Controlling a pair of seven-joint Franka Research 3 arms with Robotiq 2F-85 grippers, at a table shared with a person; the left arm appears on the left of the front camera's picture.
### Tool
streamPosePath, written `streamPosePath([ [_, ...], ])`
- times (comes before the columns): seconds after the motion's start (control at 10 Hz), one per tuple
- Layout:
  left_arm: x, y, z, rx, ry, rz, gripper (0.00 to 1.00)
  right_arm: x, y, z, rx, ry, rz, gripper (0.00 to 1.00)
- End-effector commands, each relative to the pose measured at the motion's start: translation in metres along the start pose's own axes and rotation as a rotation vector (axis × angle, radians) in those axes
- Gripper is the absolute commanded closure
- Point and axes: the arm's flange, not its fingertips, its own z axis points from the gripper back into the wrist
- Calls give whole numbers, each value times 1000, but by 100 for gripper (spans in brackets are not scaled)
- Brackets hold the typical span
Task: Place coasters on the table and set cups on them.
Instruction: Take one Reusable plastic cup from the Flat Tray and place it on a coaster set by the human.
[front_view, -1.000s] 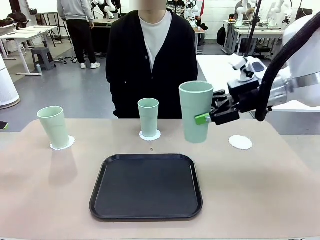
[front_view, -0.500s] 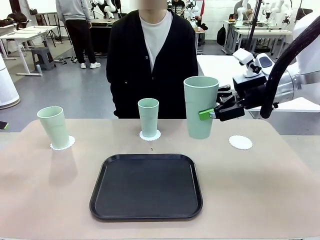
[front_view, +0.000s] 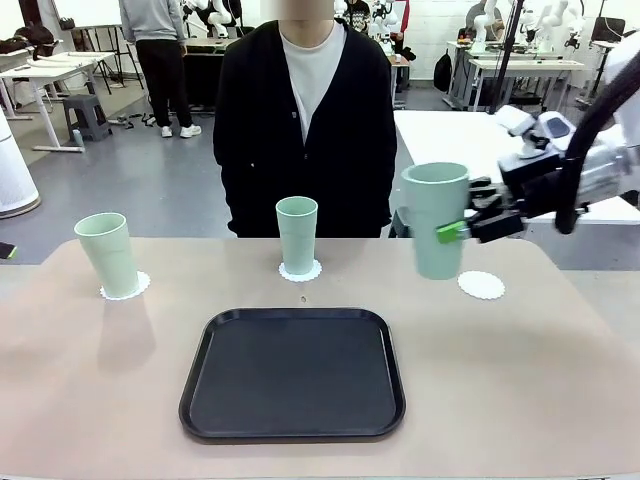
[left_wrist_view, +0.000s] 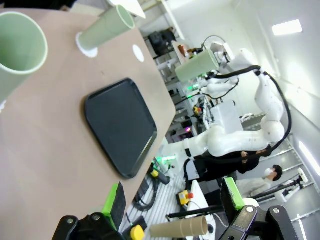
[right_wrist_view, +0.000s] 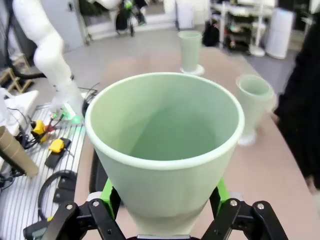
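Cup (front_view: 435, 220), likely light, stiff, slick plastic, rides clamped at mid-wall in the right pincer (front_view: 462, 230), above the bench (front_view: 560, 370). Bare coaster (front_view: 481, 285) lies at its five o'clock. The left pincer (left_wrist_view: 172, 200) gapes wide, empty.

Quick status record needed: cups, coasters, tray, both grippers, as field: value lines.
held cup: upright, in the air, just left of the empty coaster
right gripper: shut on held cup
left gripper: open, holding nothing
left cup: on a coaster, upright
middle cup: upright on a coaster
empty coaster: on the table, far right
tray: black, nothing on it
person: standing at the far side
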Motion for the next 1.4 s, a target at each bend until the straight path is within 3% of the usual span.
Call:
streamPosePath([
  [0.0, 1, -2, 0, 0, -16, 1, 0, -18, -40, 66, -43, -42, -65, 15],
  [0.2, 1, -2, 0, 0, -16, 1, 0, -35, -63, 120, -124, -109, -80, 15],
  [0.4, 1, -2, 0, 0, -16, 1, 0, -43, -72, 144, -181, -179, -69, 15],
  [0.6, 1, -2, 0, 0, -16, 1, 0, -41, -78, 136, -259, -166, -80, 15],
  [0.7, 1, -2, 0, 0, -16, 1, 0, -45, -72, 154, -199, -155, -101, 15],
  [1.0, 1, -2, 0, 0, -16, 1, 0, -44, -76, 151, -214, -160, -102, 15],
  [1.1, 1, -2, 0, 0, -16, 1, 0, -31, -65, 140, -234, -155, 30, 15],
  [1.3, 1, -2, 0, 0, -16, 1, 0, -52, -104, 129, -209, -183, 16, 15],
])
